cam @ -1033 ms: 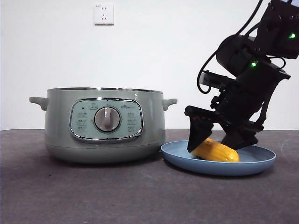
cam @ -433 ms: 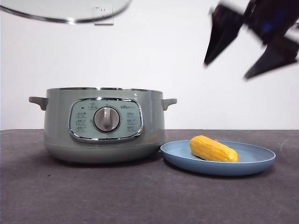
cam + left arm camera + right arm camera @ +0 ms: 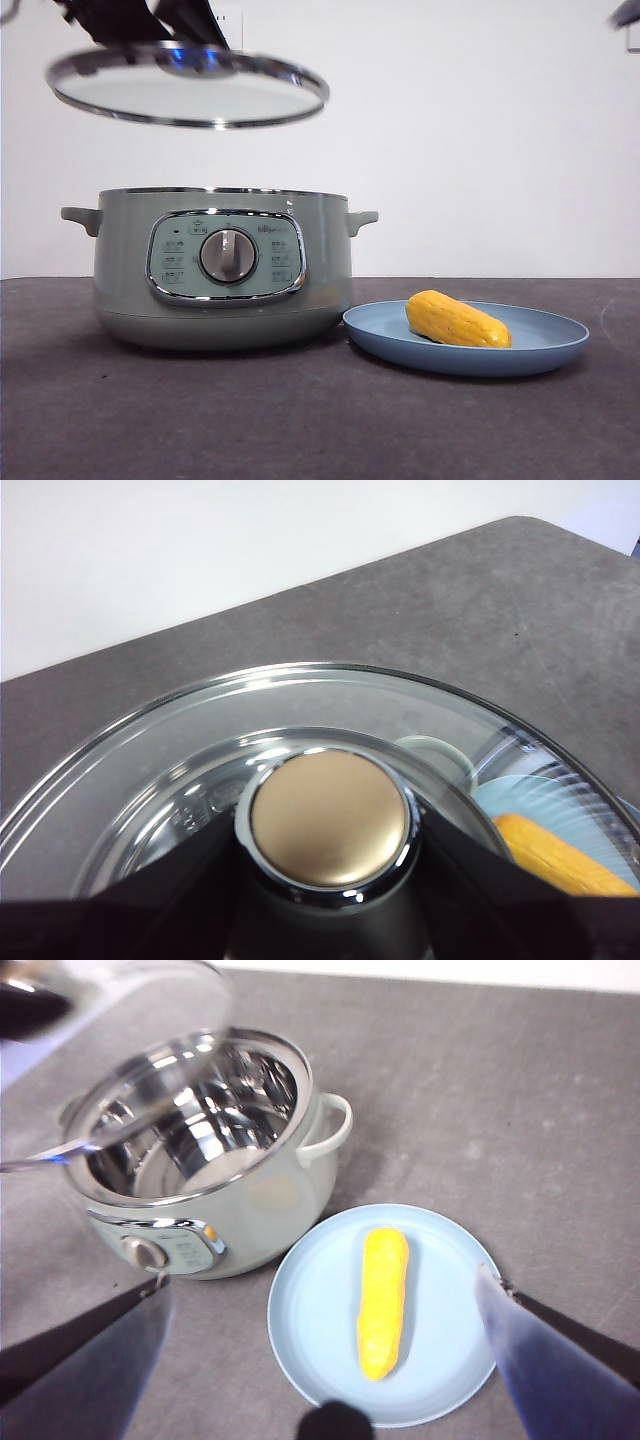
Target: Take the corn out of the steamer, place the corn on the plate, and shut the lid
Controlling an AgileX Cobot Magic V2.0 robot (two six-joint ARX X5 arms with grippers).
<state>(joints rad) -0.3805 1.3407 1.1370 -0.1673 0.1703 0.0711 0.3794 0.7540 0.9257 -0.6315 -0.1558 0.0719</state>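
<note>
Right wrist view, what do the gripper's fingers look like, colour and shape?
The right gripper has two flat, tapering fingers, black lower down and blurred blue-grey toward the tips, each with a small metal fitting near its tip. A rounded black part shows at the picture's lower edge between them. No cables or printed markings are visible.

One corn (image 3: 458, 319), one plate (image 3: 540, 352), one steamer (image 3: 222, 268), one lid (image 3: 187, 85), two hands (image 3: 330, 880).

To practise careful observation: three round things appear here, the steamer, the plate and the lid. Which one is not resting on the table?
The lid: the left gripper holds it by its knob in the air above the steamer. The steamer and the plate both sit on the table.
</note>
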